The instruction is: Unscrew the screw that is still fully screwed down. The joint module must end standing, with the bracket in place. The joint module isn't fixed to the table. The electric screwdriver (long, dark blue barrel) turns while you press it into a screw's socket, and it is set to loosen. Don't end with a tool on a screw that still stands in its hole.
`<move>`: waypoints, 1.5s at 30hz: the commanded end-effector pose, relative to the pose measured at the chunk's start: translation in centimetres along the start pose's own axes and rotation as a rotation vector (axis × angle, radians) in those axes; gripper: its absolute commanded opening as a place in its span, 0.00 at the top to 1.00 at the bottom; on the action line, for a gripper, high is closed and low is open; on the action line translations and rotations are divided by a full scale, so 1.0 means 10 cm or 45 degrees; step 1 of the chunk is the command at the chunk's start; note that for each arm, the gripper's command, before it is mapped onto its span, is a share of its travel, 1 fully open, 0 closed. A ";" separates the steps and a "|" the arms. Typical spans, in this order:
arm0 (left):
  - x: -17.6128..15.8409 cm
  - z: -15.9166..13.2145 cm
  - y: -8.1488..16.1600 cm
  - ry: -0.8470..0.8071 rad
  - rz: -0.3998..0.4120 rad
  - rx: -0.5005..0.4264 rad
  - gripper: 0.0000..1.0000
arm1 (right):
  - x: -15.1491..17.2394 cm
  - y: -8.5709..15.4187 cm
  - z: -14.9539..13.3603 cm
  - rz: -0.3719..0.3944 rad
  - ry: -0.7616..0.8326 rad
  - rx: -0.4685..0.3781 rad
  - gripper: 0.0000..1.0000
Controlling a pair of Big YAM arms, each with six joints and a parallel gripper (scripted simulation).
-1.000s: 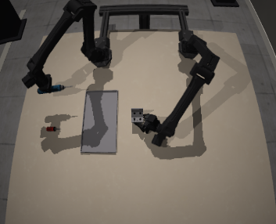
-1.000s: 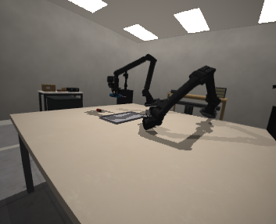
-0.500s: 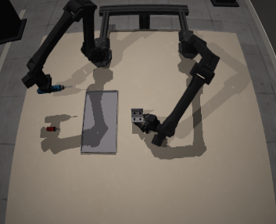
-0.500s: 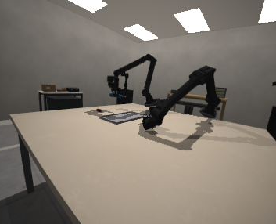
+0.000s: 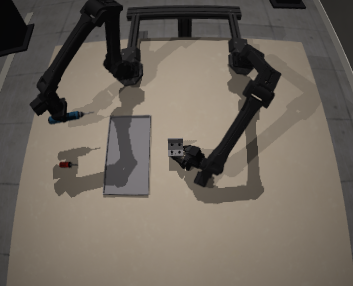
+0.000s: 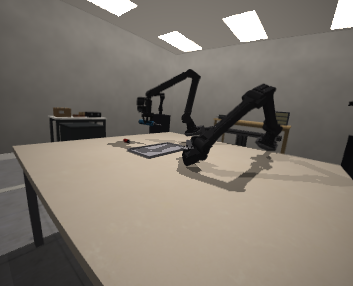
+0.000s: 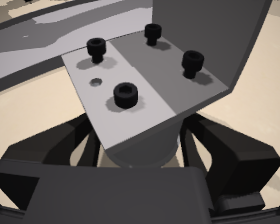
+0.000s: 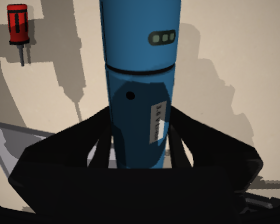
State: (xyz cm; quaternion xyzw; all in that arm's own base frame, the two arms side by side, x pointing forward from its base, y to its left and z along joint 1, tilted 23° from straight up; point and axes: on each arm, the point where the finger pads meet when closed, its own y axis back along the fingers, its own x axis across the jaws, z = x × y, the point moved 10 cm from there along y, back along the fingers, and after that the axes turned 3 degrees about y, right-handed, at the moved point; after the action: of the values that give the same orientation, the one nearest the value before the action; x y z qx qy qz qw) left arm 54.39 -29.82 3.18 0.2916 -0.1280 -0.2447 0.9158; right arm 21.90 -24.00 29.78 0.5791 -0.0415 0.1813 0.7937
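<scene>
The joint module (image 7: 141, 150) stands upright right of the grey mat, with the grey L-shaped bracket (image 7: 211, 30) on top. Four black screws show in the left wrist view. The near screw (image 7: 125, 95) seems to sit lowest; the three others (image 7: 96, 49) (image 7: 152, 33) (image 7: 192, 62) stand raised. A small empty hole (image 7: 95, 81) lies between them. My left gripper (image 5: 186, 155) (image 7: 140, 112) is shut on the module's round body. My right gripper (image 5: 56, 117) (image 6: 145, 117) (image 8: 140, 112) is shut on the electric screwdriver (image 5: 68, 117) (image 8: 139, 75), held above the table far left of the module.
A red hand screwdriver (image 5: 65, 164) (image 6: 127, 140) (image 8: 17, 24) lies on the table left of the grey mat (image 5: 136, 130) (image 6: 156, 148). A black frame (image 5: 183, 15) stands at the table's back edge.
</scene>
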 end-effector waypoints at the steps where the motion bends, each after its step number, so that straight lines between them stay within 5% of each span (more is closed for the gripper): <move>1: 0.08 0.07 0.04 -0.033 0.019 0.002 0.41 | 0.14 -0.04 -0.04 0.036 0.105 -0.031 0.58; 5: 0.08 0.07 0.04 -0.033 0.019 0.002 0.41 | 0.24 -0.16 -0.10 0.053 0.184 -0.041 0.58; 10: 0.08 0.07 0.04 -0.033 0.019 0.002 0.41 | 0.29 0.13 0.08 0.100 0.164 -0.139 0.58; 12: 0.08 0.07 0.04 -0.033 0.019 0.002 0.41 | 0.30 -0.07 -0.14 0.092 0.225 -0.090 0.58; 22: 0.08 0.07 0.04 -0.033 0.019 0.002 0.41 | 0.58 -0.31 -0.31 0.146 0.418 -0.125 0.58; 27: 0.08 0.07 0.04 -0.033 0.019 0.002 0.41 | 0.58 -0.18 -0.20 0.165 0.394 -0.176 0.58; 39: 0.08 0.07 0.04 -0.033 0.019 0.002 0.41 | 0.91 -0.42 -0.58 0.248 0.641 -0.214 0.58; 44: 0.08 0.07 0.04 -0.033 0.019 0.002 0.41 | 0.94 -0.25 -0.43 0.274 0.614 -0.277 0.58; 45: 0.08 0.07 0.04 -0.033 0.019 0.002 0.41 | 0.93 -0.32 -0.60 0.278 0.657 -0.252 0.58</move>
State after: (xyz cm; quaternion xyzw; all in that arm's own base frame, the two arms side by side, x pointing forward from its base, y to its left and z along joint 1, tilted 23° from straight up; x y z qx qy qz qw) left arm 54.39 -29.82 3.18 0.2916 -0.1280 -0.2447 0.9158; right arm 30.43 -17.55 26.66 0.4492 0.0789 0.3811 0.8042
